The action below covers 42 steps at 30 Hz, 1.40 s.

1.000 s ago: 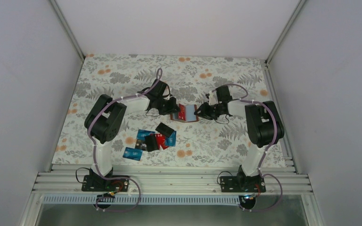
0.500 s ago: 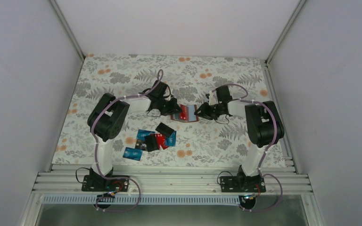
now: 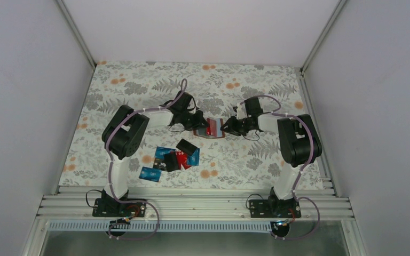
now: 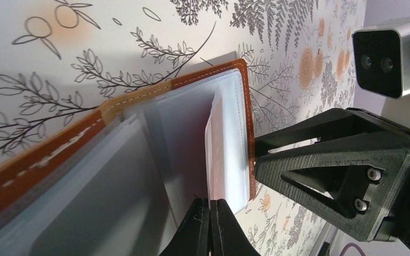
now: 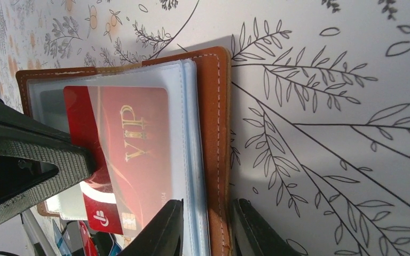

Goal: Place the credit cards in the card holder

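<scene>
From the top camera, one small reddish-brown leather-like folding card holder [image 3: 219, 132] is seen lying open on the floral-patterned counter [image 3: 139, 88], between the two arms and beyond the other cards. One red plastic card [image 3: 211, 127] is seen on its inner face. The left fingers [image 3: 199, 122] are set at the holder's left side and the right fingers [image 3: 228, 127] at its right side; their state cannot be told from this height. Nearer the bases, loose cards [image 3: 177, 156] lie overlapped in one cluster, in which two blue, three black and one red are counted. One further blue card [image 3: 150, 174] lies just beside the cluster, toward the left base. From the left wrist, the card holder [image 4: 58, 154] is shown with its white-stitched cover on the counter and its clear greyish sleeves raised. The red card [image 4: 214, 160] is seen edge-on, partly inside one sleeve. The left fingers [image 4: 197, 234] are pressed together on the card's near edge, and the right arm's black finger touches the holder's far edge. From the right wrist, the red card [image 5: 133, 144], marked VIP in gold, is seen mostly under a clear sleeve. Its outer end is pinched by the left fingers [image 5: 58, 160]. The right fingers [image 5: 165, 229] are closing around the edge of the card holder [image 5: 219, 106], with cover and sleeves between them.
</scene>
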Tool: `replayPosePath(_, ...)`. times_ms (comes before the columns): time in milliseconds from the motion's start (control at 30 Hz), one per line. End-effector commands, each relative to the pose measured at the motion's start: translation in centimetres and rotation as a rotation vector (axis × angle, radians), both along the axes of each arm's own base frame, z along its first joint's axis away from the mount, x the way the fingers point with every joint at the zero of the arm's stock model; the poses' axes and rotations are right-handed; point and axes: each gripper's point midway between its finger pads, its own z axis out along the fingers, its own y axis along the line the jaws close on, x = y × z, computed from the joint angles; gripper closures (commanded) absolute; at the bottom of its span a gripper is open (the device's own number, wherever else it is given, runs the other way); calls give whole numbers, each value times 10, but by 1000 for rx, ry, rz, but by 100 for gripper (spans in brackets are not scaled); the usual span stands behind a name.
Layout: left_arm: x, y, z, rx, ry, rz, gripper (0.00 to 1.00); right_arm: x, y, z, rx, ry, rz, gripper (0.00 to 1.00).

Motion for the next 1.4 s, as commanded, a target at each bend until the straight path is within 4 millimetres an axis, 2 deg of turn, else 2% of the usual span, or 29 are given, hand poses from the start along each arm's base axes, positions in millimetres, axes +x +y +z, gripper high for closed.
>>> replayPosePath(0,-4,-4,-17,24,42,3,98,-17,-3,-20,-37,69,4,75)
replayPosePath(767,-7,-13,-22,17,64,16,98,-31,-1,-23,-19,89,4,91)
replayPosePath(1367,-19,-17,-32,13,111,39,97,-46,7,-25,-7,109,15,94)
